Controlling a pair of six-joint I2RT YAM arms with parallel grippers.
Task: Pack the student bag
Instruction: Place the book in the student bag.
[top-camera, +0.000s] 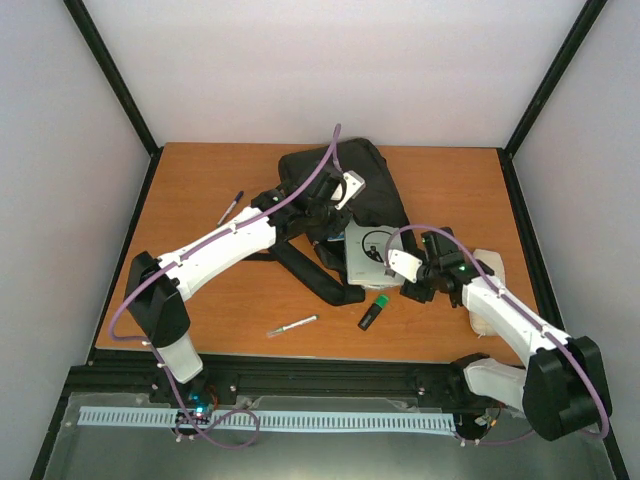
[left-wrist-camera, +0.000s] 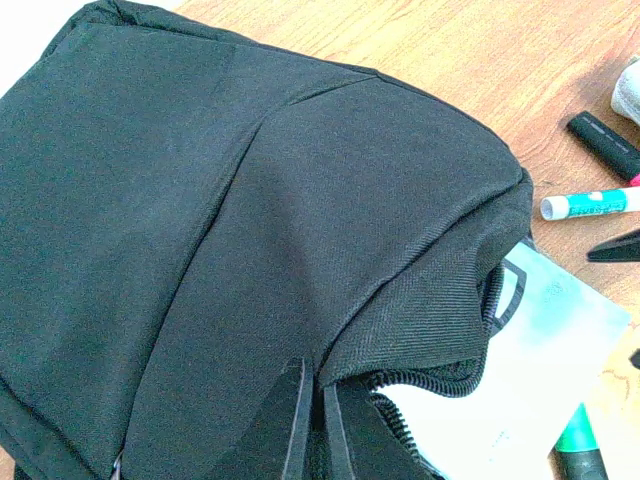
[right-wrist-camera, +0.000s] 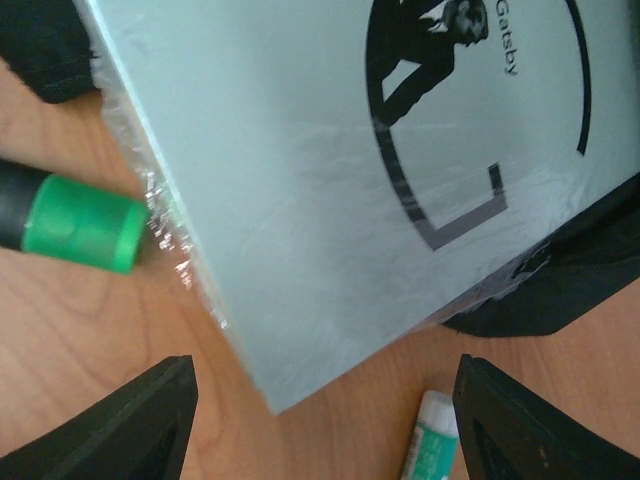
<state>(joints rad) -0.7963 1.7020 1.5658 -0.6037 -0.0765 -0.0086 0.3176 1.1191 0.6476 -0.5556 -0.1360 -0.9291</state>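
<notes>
My left gripper (left-wrist-camera: 312, 385) is pinched narrow on the black fabric of the student bag (top-camera: 350, 180), which lies at the far middle of the table (top-camera: 230, 310). My right gripper (right-wrist-camera: 320, 400) is spread wide, one finger on each side of a corner of a pale book (right-wrist-camera: 330, 170) (cover reads "Gatsby"). The book's other end is tucked under the bag's mouth, and a green highlighter (right-wrist-camera: 70, 220) lies just beside the book.

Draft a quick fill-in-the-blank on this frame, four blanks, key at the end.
1. The pale book has the word ____ printed on its cover.
2. The highlighter beside the book's edge has a ____ end.
3. The right gripper has its jaws ____, one either side of the book's corner.
4. The left gripper is closed on the fabric of the ____ student bag.
Missing words: Gatsby; green; open; black.
</notes>
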